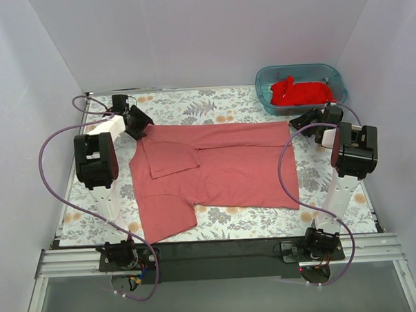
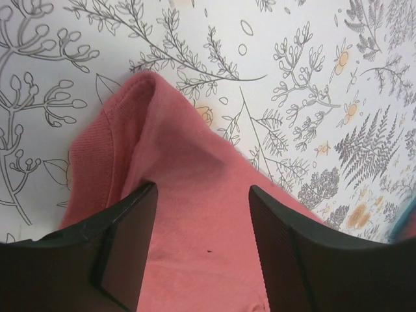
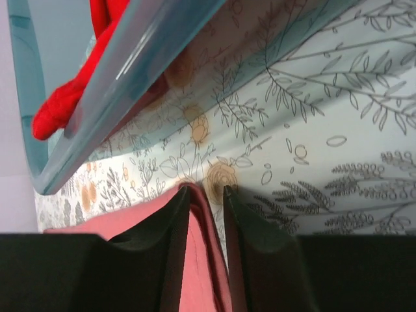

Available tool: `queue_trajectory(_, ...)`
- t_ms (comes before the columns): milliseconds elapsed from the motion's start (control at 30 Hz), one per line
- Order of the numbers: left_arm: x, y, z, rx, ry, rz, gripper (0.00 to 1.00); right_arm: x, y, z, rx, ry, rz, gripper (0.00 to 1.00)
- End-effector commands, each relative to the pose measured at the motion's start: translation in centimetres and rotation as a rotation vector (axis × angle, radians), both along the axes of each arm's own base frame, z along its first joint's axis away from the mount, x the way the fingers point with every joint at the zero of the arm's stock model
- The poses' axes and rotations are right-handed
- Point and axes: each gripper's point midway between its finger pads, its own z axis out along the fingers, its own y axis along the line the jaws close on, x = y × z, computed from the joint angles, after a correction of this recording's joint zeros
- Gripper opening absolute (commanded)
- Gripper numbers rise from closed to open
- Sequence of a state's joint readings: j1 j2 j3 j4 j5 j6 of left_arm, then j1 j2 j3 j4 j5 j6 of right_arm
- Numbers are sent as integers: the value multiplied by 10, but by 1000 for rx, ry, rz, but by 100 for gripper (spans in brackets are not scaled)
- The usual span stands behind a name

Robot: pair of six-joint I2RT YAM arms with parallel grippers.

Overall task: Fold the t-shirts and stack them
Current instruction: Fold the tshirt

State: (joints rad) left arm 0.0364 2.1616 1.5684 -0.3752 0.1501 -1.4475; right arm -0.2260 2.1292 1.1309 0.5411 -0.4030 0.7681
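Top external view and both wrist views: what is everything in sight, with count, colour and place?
dusty salmon-red cloth t-shirt: one, salmon-red, spread mid-table, partly folded.
brighter red cloth t-shirt: one, pure red, crumpled inside the tub.
teal plastic tub: one, translucent teal, table's far right corner.
floral-print table cover: one, white with grey and orange plants, under everything.
purple cables: two, purple, one looping beside each arm.
robot arms: two, black and white, bolted at the near edge.
left pincer: one, black, open over the salmon shirt's far left corner.
right pincer: one, black, part open at the salmon shirt's far right corner.
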Motion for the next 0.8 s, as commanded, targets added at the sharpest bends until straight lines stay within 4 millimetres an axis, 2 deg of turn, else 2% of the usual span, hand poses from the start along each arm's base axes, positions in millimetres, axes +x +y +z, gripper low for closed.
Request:
queue_trajectory(0, 6, 10, 22, 50, -45, 3, 59, -8, 2, 23, -75, -15, 61, 34)
queue_trajectory(33, 7, 10, 31, 59, -67, 5, 61, -11, 3, 36, -101, -32, 78, 35)
queue_trajectory(67, 7, 12, 48, 79, -104, 15, 66, -21, 5, 33, -106, -1, 92, 36)
queue_trajectory(100, 4, 14, 53, 92, -118, 16, 69, -27, 7, 35, -116, 10, 104, 36)
queue_trajectory(133, 2, 16, 60, 107, -134, 20, 71, -31, 7, 49, -146, -1, 103, 37)
queue_trajectory(167, -1, 15, 80, 119, -170, 20, 73, -47, 9, 41, -173, 54, 123, 40)
queue_trajectory(200, -8, 19, 81, 150, -167, 23, 74, -54, 9, 44, -192, 66, 129, 40)
queue_trajectory(233, -14, 20, 86, 159, -172, 25, 75, -59, 12, 60, -231, 49, 133, 41)
queue_trajectory(267, -21, 18, 108, 161, -212, 22, 75, -68, 13, 61, -265, 71, 153, 43)
queue_trajectory(300, -31, 25, 111, 197, -199, 50, 75, -84, 18, 57, -275, 123, 174, 44)
queue_trajectory(333, -48, 26, 103, 205, -163, 55, 75, -96, 26, 69, -304, 130, 190, 45)
queue_trajectory(367, -61, 26, 121, 211, -185, 63, 75, -105, 31, 72, -329, 144, 205, 47)
queue_trajectory(400, -80, 28, 116, 219, -137, 66, 75, -126, 37, 64, -361, 212, 244, 48)
queue_trajectory(433, -101, 28, 102, 223, -85, 70, 75, -136, 48, 75, -420, 199, 259, 48)
queue_trajectory(467, -118, 29, 113, 224, -95, 75, 75, -145, 53, 76, -454, 208, 276, 48)
queue_trajectory(500, -137, 28, 107, 224, -54, 70, 74, -157, 59, 74, -485, 220, 297, 48)
queue_trajectory(533, -151, 16, 104, 226, -39, 36, 74, -178, 78, 73, -522, 223, 342, 49)
queue_trajectory(600, -193, 18, 92, 246, 32, 27, 73, -202, 91, 69, -538, 235, 391, 51)
queue_trajectory(633, -205, 20, 89, 254, 52, 28, 72, -224, 103, 64, -543, 245, 443, 51)
queue_trajectory(700, -235, 21, 81, 269, 89, 14, 72, -241, 110, 68, -557, 227, 477, 52)
queue_trajectory(767, -250, 23, 77, 277, 101, 18, 70, -265, 116, 59, -575, 248, 535, 52)
